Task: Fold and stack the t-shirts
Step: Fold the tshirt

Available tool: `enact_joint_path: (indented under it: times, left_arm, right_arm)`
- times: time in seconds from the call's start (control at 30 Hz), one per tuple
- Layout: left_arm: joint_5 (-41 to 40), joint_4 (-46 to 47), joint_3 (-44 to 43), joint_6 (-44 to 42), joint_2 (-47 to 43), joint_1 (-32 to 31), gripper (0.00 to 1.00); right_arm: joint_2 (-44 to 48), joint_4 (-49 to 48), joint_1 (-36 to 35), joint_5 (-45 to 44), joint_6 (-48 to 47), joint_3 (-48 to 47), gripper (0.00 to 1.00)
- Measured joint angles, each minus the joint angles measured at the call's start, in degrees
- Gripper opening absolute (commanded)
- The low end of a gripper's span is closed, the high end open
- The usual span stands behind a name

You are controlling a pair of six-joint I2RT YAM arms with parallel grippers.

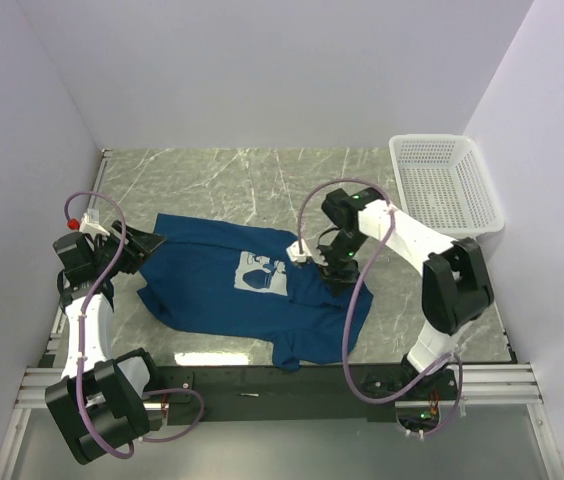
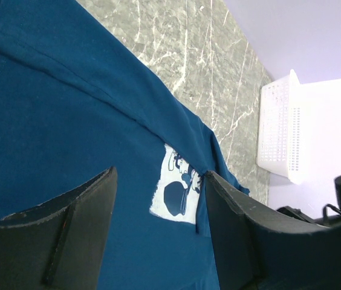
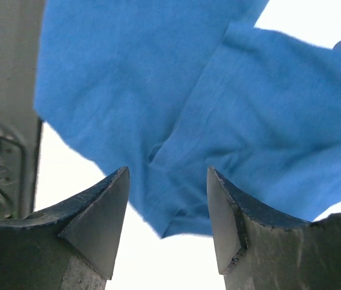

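While left hand (image 2: 161,175) and right hand (image 3: 167,172) gape | creased blue t-shirt (image 1: 202,285) | marbled table (image 1: 222,180)

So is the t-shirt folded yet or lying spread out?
Partly folded: the t-shirt lies flat on the table, chest print facing up, the far side folded in.

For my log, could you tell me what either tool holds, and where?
Nothing: the left tool and right tool stand open over the t-shirt.
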State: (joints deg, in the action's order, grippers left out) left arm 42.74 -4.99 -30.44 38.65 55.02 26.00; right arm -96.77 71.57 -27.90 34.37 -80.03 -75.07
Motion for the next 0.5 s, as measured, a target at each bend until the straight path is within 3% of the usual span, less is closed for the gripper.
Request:
enact_joint_path:
  times: [0.23,0.5]
  left_arm:
    - [0.0,0.0,0.0,0.0,0.0,0.0,0.65]
    - [0.2,0.0,0.0,0.0,0.0,0.0,0.65]
  right_arm:
    - [-7.4,-2.9,-1.6,-3.2,0.5,-2.5,0.62]
    - [-8.5,-3.4,-1.6,-6.9,0.9,-2.5,0.59]
